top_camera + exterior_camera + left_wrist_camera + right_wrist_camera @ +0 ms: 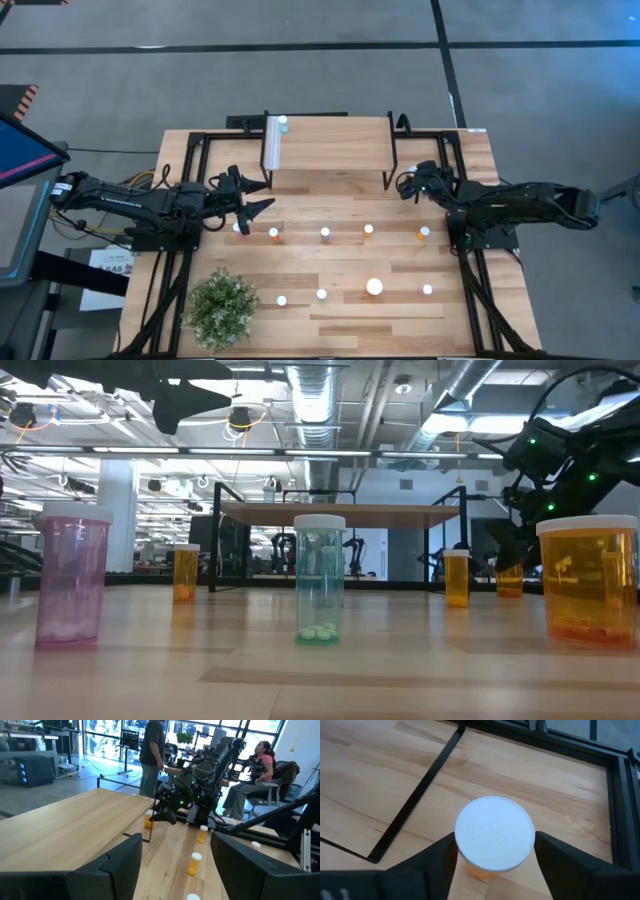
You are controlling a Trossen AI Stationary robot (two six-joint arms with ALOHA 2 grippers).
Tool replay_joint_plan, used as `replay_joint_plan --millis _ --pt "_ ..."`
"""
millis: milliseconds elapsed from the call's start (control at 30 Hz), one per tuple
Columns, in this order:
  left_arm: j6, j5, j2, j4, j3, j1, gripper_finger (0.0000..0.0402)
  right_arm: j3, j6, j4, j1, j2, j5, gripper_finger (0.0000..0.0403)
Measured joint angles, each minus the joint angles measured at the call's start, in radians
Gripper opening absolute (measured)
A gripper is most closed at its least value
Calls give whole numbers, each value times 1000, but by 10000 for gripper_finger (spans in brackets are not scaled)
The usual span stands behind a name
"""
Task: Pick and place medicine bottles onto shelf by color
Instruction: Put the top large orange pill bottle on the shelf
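Note:
The shelf (330,150) stands at the table's far middle with one white-capped bottle (282,122) on its far left corner. Several medicine bottles stand on the table in two rows, among them orange ones (424,232), a pink one (70,575) and a blue-green one (320,575). My right gripper (407,183) hangs by the shelf's right leg, open, slanting down over an orange bottle (495,832) that stands upright between its fingers. My left gripper (262,195) waits open and level at the shelf's left side, holding nothing. My right gripper has one finger (437,857) on either side of the orange bottle's white cap (495,832), coming from above at a slant. The finger edges lie right at the cap's rim. I cannot tell whether they touch it. The bottle stands on the table.
A bushy green plant (222,305) sits at the near left. The shelf's black leg frame (415,795) lies close beside the orange bottle. A larger orange bottle (374,287) stands in the near row. Beyond the table, people (252,765) are in the room.

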Motion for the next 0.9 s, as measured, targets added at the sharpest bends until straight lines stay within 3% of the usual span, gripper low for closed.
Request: replay_joint_plan --millis 533,900 --pt "3 0 0 0 0 0 224 0 0 -1 2 -2 -6 208" --pt "3 0 0 0 0 0 224 109 0 -155 23 -2 -20 214"
